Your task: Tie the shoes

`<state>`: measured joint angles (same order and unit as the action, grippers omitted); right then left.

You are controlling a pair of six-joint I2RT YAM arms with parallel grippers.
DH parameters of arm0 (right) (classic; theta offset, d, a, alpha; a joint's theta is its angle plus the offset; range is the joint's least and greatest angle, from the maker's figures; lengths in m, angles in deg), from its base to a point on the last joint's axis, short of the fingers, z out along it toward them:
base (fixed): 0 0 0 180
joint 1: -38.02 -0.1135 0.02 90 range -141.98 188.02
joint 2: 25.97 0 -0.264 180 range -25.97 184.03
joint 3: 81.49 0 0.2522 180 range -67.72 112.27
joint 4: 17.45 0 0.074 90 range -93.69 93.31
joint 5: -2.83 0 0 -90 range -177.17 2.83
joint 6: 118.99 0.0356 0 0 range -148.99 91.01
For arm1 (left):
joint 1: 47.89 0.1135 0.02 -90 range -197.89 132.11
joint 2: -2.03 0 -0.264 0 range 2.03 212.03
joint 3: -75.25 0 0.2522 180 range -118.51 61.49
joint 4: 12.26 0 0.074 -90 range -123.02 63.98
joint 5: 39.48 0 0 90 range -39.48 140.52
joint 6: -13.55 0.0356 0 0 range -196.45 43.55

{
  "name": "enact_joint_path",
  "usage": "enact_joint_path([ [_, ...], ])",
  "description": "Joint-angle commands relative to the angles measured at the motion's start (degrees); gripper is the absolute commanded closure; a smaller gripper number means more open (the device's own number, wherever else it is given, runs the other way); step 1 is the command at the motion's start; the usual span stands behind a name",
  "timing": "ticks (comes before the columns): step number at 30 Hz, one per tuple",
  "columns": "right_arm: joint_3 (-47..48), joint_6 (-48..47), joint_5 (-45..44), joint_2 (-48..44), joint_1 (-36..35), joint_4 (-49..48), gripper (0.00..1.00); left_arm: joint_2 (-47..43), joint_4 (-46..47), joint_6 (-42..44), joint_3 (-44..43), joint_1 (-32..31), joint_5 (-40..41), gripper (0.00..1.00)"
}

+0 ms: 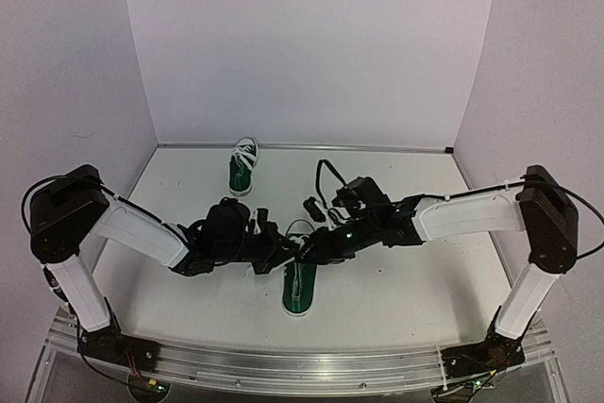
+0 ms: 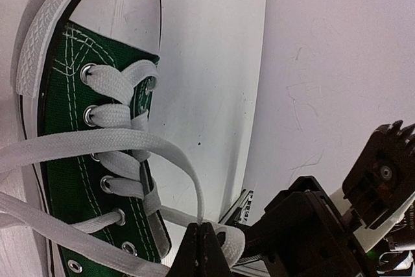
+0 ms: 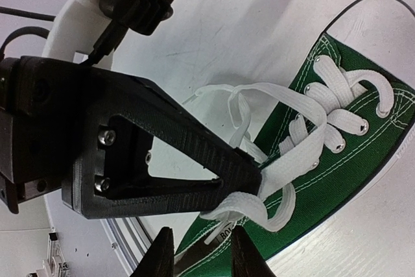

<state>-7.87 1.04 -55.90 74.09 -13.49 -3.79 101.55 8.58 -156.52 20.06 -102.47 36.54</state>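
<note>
one dark green canvas sneaker with white rubber toe cap [image 1: 300, 288] lies at lower centre of the top view on the white table [image 1: 415, 280], its matching twin [image 1: 243, 167] at upper centre. the left gripper [image 2: 200, 246] is closed, pinching a flat white lace [image 2: 97, 142]. the right gripper [image 3: 198, 251] has its fingers slightly apart, holding nothing.

A: Near shoe, what material?
B: A dark green canvas sneaker [image 2: 65, 180], matt woven cloth with pale stitching. The white flat woven-cloth laces [image 2: 117, 135] are soft and matt.
A: Toe?
B: The white rubber toe cap [image 2: 123, 4] is smooth, the white rubber sole strip [image 2: 39, 37] ribbed. The round metal eyelets [image 2: 89, 116] are shiny.
A: Left hand?
B: The left hand [image 2: 202, 251] is matt black plastic, its fingers [image 3: 194, 154] finely ridged, with shiny metal screws [image 3: 108, 137]. The white bench [image 1: 396, 280] is matt and scuffed.
</note>
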Motion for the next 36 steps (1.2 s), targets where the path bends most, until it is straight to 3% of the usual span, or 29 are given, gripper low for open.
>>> enact_joint_path([
  [1, 0.4, -0.3, 0.7, 1.7, -0.3, -1.9, 0.74, -0.6, 3.3, -0.9, 0.2, -0.1, -0.3, 1.0],
  [10, 0.3, -1.2, 0.5, 2.4, -0.4, -2.0, 0.77, -0.4, 3.2, -0.8, 0.2, -0.1, -0.4, 1.0],
  [18, 2.0, -1.8, 0.8, 3.9, -0.4, -2.1, 0.87, -0.3, 3.1, -0.7, 0.0, -0.1, -0.6, 1.0],
  [22, 1.9, -1.7, 0.8, 3.4, -0.4, -2.1, 0.99, -0.6, 2.9, -0.5, 0.0, -0.1, -0.6, 1.0],
  [27, 0.4, -1.4, 0.6, 0.8, -0.4, -2.1, 1.0, -2.2, -1.6, 2.8, -0.1, -0.1, 1.5, 0.99],
  [28, -0.1, -1.3, 0.4, 0.3, -0.4, -2.1, 1.0, -2.8, -2.6, 3.5, -0.2, -0.1, 2.2, 0.97],
  [30, -0.6, -1.3, 0.4, -0.8, -0.4, -2.1, 1.0, -4.2, -5.3, 5.4, -0.4, -0.1, 4.0, 0.81],
  [33, -1.4, -1.2, 0.4, -1.8, -0.4, -2.0, 1.0, -7.2, -9.2, 7.8, -0.3, -0.1, 7.3, 0.69],
  [36, -2.1, -0.8, 0.4, -2.8, -0.4, -1.9, 1.0, -11.6, -16.7, 11.7, -1.0, -0.1, 12.0, 0.5],
])
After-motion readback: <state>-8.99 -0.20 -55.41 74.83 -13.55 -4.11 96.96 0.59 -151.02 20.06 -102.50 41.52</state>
